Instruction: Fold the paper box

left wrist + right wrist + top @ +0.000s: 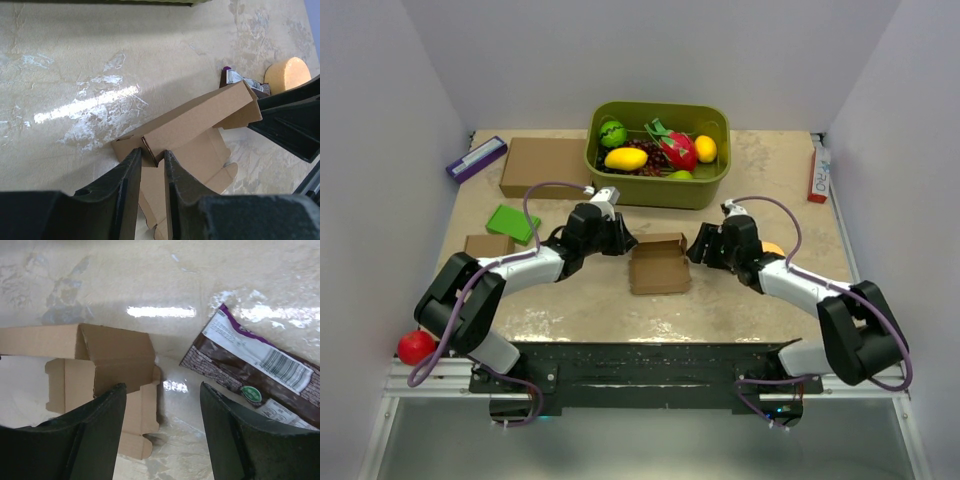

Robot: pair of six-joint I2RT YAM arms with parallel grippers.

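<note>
The paper box (pixel 660 268), thin brown cardboard, lies half-folded at the table's middle between both arms. One long wall (pixel 200 120) stands upright, and the flat tabs (pixel 137 410) lie spread on the table. My left gripper (pixel 620 240) is at the box's left end. In the left wrist view its narrow-set fingertips (pixel 152 152) are shut on the folded corner of that wall. My right gripper (pixel 701 246) is at the box's right end. It stands part open (pixel 162 387): its left finger hangs over a tab and nothing is between the fingers.
A brown and purple snack packet (pixel 250 370) lies right of the box, beside an orange-yellow piece (pixel 287 72). A green bin (pixel 658 192) of toy fruit stands behind. At the left are a large carton (pixel 545 165), a small carton (pixel 488 245) and a green block (pixel 512 222).
</note>
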